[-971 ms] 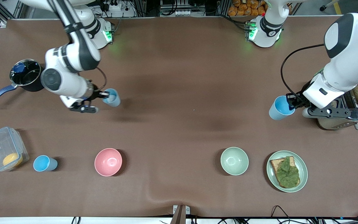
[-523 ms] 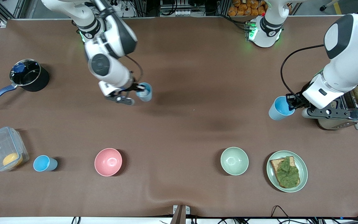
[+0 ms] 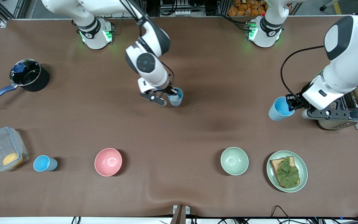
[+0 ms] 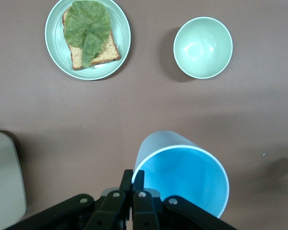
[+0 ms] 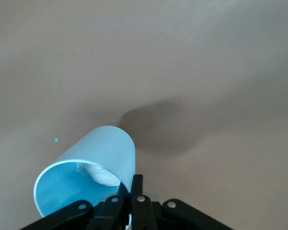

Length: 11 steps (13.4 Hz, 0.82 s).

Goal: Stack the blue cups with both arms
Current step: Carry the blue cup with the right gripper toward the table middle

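Front view shows the right arm swinging fast: 1 second back its pincer was beside the pot at the right arm's end, and now it hangs over the middle of the worktop, carrying its cup all the way. The right wrist view shows the pincer closed thin on that cup's rim, 1 finger inside and 1 outside, with something whitish in the cup's bottom and the cup's shadow on the cloth under it, so I judge it is off the surface.

Over at the left arm's end the left pincer has not stirred across the 3 looks. It is pinched shut on the wall of a 2nd cup, held tilted just beside the toaster; the left wrist view shows the cup's open mouth with the fingers nipped together on its rim.

A 3rd cup stands untouched near the front edge, between the box and the pink bowl. The green bowl and the sandwich plate sit nearer the camera than the left arm's cup.

So both arms hold 1 cup each, and the right one has closed much of the gap. The 2 cups are yet well apart, and nothing is stacked. My guess is the meeting comes mid-worktop, and the left arm's tilted cup will need righting before 1 drops into the other.
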Tool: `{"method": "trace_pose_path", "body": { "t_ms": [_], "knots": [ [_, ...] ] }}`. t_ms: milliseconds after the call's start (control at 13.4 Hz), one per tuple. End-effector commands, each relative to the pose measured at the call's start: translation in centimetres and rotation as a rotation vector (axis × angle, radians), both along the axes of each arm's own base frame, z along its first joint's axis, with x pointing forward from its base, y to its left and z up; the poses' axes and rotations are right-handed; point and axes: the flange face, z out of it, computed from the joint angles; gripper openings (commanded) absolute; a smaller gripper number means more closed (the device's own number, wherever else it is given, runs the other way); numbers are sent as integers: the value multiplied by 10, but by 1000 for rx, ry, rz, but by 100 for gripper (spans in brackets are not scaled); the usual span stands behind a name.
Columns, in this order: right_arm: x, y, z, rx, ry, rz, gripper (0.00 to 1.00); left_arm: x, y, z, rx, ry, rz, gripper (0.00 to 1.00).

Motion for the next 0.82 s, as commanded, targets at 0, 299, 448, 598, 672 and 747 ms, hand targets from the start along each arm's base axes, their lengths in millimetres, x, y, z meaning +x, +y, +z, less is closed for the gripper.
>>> {"method": "trace_pose_path", "body": {
  "t_ms": [0,299,448,598,672,747],
  "knots": [
    [9,37,-4,22,10,-86,0,-1,3,1,-18,21,-1,0],
    [10,51,-23,67,20,-167,0,1,-1,-2,-19,27,3,0],
    [7,55,-29,73,17,-166,0,1,-8,-3,-34,31,-3,0],
    [7,55,-32,74,14,-170,3,2,-22,-11,-74,44,-5,0],
    [6,55,-32,70,19,-167,7,1,-33,-14,-80,54,7,0],
    [9,54,-27,74,16,-169,16,4,-37,-20,-81,66,49,0]
  ]
}}
